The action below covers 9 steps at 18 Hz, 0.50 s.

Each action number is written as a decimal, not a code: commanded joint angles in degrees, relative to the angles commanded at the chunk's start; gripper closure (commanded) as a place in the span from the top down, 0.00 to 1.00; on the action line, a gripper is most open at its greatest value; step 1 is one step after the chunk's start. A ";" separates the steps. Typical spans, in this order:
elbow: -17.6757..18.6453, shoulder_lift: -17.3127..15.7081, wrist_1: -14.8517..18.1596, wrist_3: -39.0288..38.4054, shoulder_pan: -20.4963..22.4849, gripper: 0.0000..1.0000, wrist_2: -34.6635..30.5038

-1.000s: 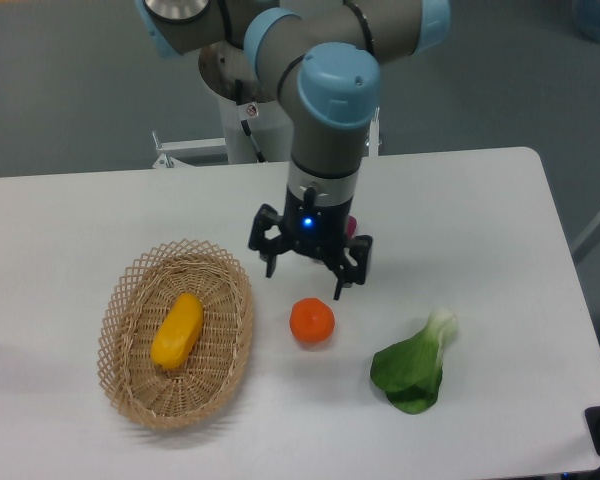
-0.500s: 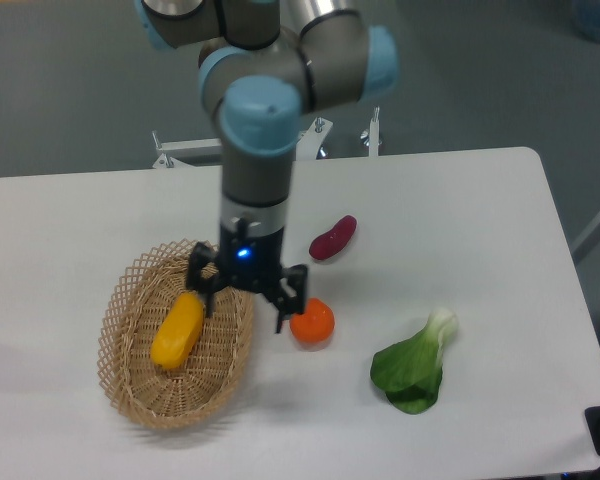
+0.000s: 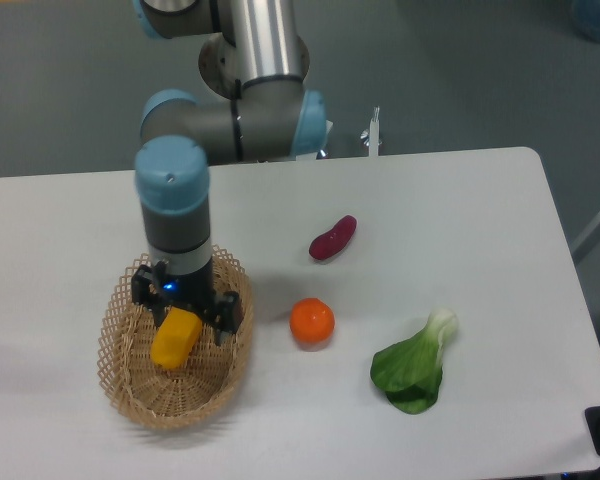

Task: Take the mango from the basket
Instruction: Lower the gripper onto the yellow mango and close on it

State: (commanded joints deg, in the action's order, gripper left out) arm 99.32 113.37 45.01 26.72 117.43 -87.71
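White table (image 3: pixel 460 200): spans most of the view, bearing everything below.
Arm (image 3: pixel 175 200): grey tubes with pale blue caps, reaching down from 12 o'clock to the basket at the table's 8 o'clock.
Basket (image 3: pixel 130 390): tan woven wicker, oval, open lattice rim, at the table's 8 o'clock.
Bok choy (image 3: pixel 415 370): green leaf with pale stem, at 4 o'clock from the table's centre, well apart from the basket.
Gripper (image 3: pixel 185 312): black, blue light lit, pointing down over the basket's upper half; jaws spread wide, seen on either side of the mango's upper end, holding nothing; contact with the fruit cannot be told.
Mango (image 3: pixel 175 340): yellow-orange, elongated, lying inside the basket, long axis running 1 to 7 o'clock, upper end in line with the open fingers.
Dark red oblong vegetable (image 3: pixel 333 238): near the table's centre, at 1 o'clock from the orange.
Orange (image 3: pixel 312 322): round, just beside the basket at its 3 o'clock, on the bare tabletop.
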 joint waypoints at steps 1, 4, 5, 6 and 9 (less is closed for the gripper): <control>0.26 0.44 -0.62 0.00 -0.18 1.00 -0.88; 0.70 0.97 -0.71 0.26 -0.62 1.00 -1.76; 0.79 1.06 -0.71 0.35 -0.71 1.00 -1.76; 1.05 1.15 -0.71 0.35 -0.88 1.00 -1.76; 1.58 1.32 -0.71 0.53 -1.32 1.00 -1.76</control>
State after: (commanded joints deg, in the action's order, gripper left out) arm 100.90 114.70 44.30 27.25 116.10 -89.47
